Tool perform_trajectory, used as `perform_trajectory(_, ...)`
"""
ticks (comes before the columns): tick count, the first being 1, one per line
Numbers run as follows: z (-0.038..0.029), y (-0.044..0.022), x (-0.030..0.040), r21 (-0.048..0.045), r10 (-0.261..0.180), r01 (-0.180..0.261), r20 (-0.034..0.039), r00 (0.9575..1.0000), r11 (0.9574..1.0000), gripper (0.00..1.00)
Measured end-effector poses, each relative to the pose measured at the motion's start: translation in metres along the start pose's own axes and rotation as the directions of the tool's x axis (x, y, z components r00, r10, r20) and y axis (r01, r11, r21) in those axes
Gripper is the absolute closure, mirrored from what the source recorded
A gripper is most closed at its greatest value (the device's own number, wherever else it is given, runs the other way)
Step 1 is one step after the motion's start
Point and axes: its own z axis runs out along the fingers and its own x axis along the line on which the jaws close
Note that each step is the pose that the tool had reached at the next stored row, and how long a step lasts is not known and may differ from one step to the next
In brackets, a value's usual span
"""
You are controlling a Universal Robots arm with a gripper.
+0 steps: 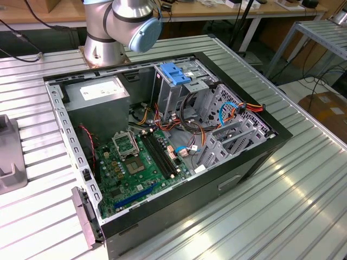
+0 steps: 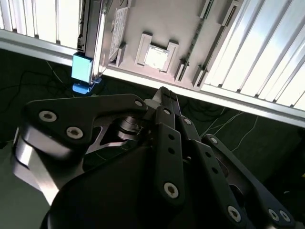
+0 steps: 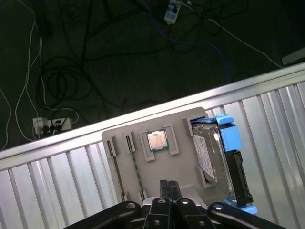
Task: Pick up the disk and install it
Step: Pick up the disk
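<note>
The disk is a grey metal drive with a white label and bright blue side rails. It stands on edge in a slot at one end of a grey holder tray. In the second wrist view the disk shows its label, with a blue rail beside it. My gripper hangs above the tray's middle, well apart from the disk. Its two dark fingertips are pressed together, shut on nothing.
A square processor chip lies in a pocket of the tray. The tray sits near the ribbed metal table's edge, with cables on the dark floor beyond. The open computer case holds a motherboard, a grey power-supply box and a drive cage with a blue tab.
</note>
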Motion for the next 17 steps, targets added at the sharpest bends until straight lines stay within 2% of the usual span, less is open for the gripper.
perform_trajectory(4, 0.0000, 0.0000, 0.0000, -0.0016, -0.062, 0.062, -0.0026, 0.9981, 0.9981, 0.90)
perform_trajectory(10, 0.0000, 0.0000, 0.0000, -0.0031, -0.114, 0.114, -0.0048, 0.9934, 0.9934, 0.90)
perform_trajectory(17, 0.0000, 0.0000, 0.0000, -0.0050, -0.175, 0.175, -0.0072, 0.9845, 0.9845, 0.90)
